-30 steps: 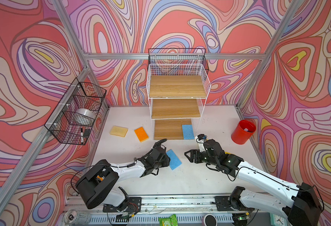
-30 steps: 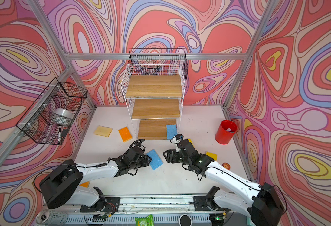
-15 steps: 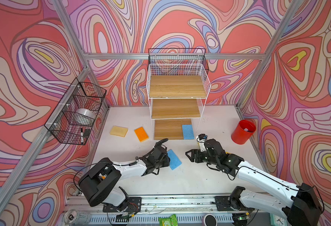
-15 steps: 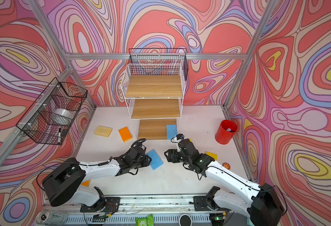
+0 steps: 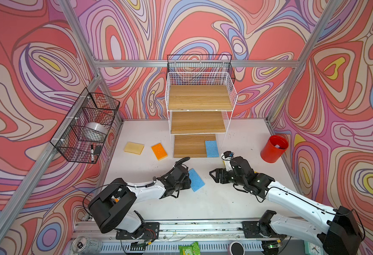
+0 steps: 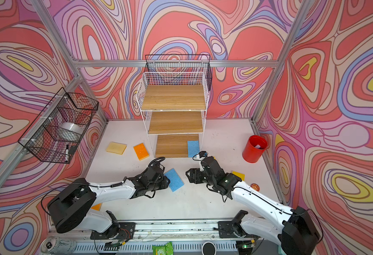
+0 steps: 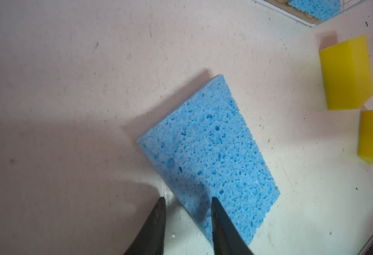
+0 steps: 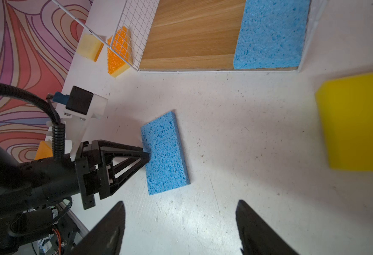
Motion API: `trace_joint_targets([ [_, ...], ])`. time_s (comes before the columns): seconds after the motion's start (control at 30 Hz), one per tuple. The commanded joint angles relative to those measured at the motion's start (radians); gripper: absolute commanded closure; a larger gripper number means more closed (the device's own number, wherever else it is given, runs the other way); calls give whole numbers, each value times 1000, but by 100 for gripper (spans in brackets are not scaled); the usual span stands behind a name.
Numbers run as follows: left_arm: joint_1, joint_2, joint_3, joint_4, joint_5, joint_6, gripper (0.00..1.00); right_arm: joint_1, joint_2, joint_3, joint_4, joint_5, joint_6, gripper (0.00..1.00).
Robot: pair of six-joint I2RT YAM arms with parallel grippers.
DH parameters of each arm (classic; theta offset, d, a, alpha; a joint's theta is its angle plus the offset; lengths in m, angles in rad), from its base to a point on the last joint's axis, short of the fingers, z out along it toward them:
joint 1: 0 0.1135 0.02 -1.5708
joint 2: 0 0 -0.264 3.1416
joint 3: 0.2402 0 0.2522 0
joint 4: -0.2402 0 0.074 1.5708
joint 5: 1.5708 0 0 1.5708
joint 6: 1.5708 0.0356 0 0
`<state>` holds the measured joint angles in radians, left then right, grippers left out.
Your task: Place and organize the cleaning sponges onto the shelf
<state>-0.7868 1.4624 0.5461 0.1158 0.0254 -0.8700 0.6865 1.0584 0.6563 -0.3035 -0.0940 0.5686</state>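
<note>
The blue sponge [image 7: 205,154] lies flat on the tabletop [image 7: 70,88], its near edge between the part-open, unclamped tips of the left pincer [image 7: 187,199]. It is likely light, soft and compressible, so pinch it across the thickness at that edge. Open tabletop lies ahead toward the shelf [image 5: 194,145], whose wire sides narrow the entry. The right pincer [image 8: 180,202] hangs spread and empty opposite.

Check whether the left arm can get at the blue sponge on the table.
Likely yes. The left tool is right at the blue sponge, jaws apart and straddling its near edge. Only bare table lies around them, and nothing blocks the way.
</note>
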Motion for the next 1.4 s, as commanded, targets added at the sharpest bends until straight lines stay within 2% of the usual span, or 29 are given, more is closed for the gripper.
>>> trace_joint_targets([
  [0.0, -6, 13, 20, -4, -4, -22, 68, -7, -5, -6, -2, 1, -11, 19],
  [0.2, -6, 39, 32, 12, -8, -23, 79, -8, -2, -13, 7, -3, -6, 19],
  [0.4, -6, 65, 44, 28, 1, -29, 81, -9, -15, -20, -1, 3, -6, 19],
  [0.53, -6, 68, 54, 27, -6, -27, 87, -10, -20, -23, -5, 8, -6, 19],
  [0.63, -5, 70, 64, 19, -16, -21, 92, -11, -20, -23, -5, 9, -6, 19],
  [0.7, -6, 71, 75, 11, -21, -14, 100, -12, -21, -22, -5, 11, -7, 19],
  [1.03, 24, 54, 120, -10, -18, 41, 100, -22, -57, -23, -6, -11, 8, 19],
  [1.37, 131, 99, 198, 75, 132, 218, 100, -47, -82, -42, -7, -39, 7, 19],
])
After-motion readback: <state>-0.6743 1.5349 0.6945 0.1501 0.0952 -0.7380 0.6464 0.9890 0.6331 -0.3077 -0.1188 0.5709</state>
